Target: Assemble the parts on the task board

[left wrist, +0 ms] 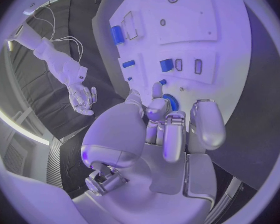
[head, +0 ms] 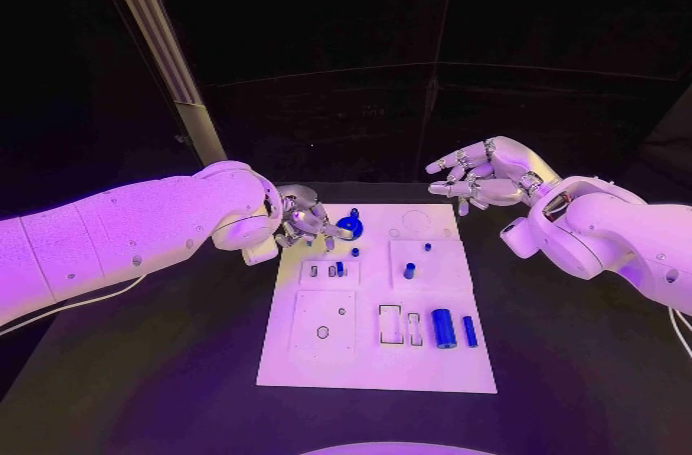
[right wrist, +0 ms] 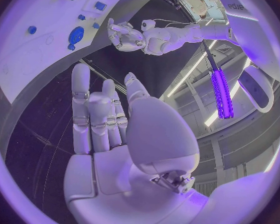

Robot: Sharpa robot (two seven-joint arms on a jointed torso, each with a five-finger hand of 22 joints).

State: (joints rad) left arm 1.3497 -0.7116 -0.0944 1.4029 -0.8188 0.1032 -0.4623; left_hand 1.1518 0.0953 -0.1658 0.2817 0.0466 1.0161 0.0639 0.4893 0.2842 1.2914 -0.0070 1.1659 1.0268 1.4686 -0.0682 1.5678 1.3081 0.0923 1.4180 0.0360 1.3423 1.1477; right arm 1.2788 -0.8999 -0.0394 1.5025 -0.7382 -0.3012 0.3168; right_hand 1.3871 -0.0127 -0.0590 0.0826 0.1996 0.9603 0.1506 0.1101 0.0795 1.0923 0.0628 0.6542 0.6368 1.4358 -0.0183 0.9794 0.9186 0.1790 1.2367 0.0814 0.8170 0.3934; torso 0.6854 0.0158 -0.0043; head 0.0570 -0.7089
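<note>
Head view | left hand [head: 300,222] fingers curled beside round blue part [head: 348,228] at task board [head: 378,360] far edge, grasp unclear | right hand [head: 479,175] spread, empty | risk: fingertips nudge part off seat

No legible text, label, brand, number or sign is showing on any surface except partly legible upside-down lettering on the robot's white body; faint lettering on a room fixture is staying too blurred to read.
</note>
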